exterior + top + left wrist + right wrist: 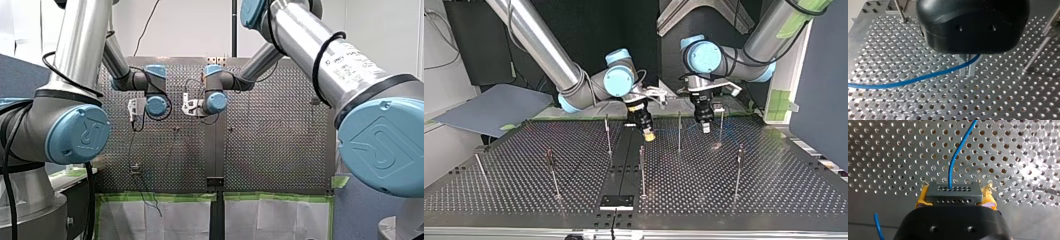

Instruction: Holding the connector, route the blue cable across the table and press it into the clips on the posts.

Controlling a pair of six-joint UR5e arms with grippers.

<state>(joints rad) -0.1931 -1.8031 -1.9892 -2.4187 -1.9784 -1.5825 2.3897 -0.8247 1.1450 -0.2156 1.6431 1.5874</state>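
Observation:
In the right wrist view my right gripper is shut on a dark grey connector, one yellow pad on each side. The blue cable leaves the connector's top face and runs ahead over the perforated table. In the left wrist view my left gripper has its metal fingers shut on the blue cable, which sweeps away sideways just above the table. In the top view my right gripper hangs near the middle, and my left gripper is to its right, both close to the plate.
Several thin upright posts stand on the table: one left of my right gripper, one between the grippers, one beside my left gripper, others nearer the camera. A black block sits at the near edge.

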